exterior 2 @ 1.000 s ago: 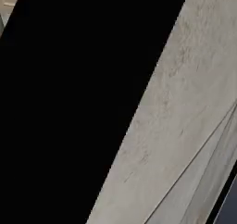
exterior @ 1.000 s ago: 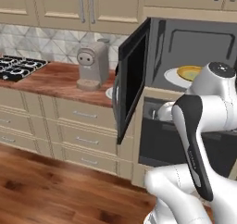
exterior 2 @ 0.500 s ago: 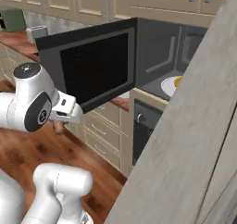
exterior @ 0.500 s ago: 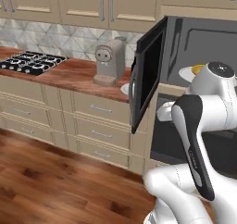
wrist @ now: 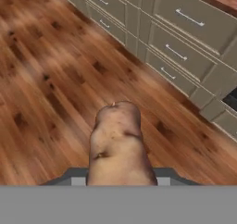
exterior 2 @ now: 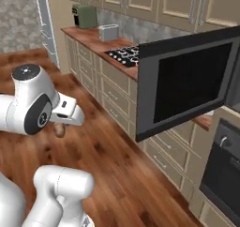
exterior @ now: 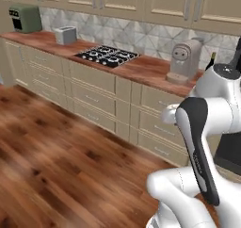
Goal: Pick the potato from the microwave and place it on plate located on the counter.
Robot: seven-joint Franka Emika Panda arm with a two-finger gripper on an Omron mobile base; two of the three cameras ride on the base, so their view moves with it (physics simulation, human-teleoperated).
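Observation:
The brown lumpy potato [wrist: 119, 144] sits between my fingers, over the wooden floor. From the right base view, my gripper [exterior 2: 60, 127] is shut on the potato [exterior 2: 59, 130], low and left of the cabinets. The microwave [exterior 2: 187, 83] stands with its black door swung wide toward me. The reddish-brown counter [exterior: 141, 68] runs over beige drawers, well away from the gripper. The white plate is hidden behind my arm or out of view.
On the counter stand a gas cooktop [exterior: 107, 55], a coffee machine [exterior: 184, 60], a toaster [exterior: 66, 35] and a green appliance [exterior: 24, 18]. An oven [exterior 2: 225, 170] sits below the microwave. Wooden floor [exterior: 56, 156] spreads wide in front of the drawers [wrist: 185, 38].
Both base views have swung along the counter, so the camera moved; the microwave slid to the right and the toaster and green appliance came into the left view. The arm's pose looks unchanged.

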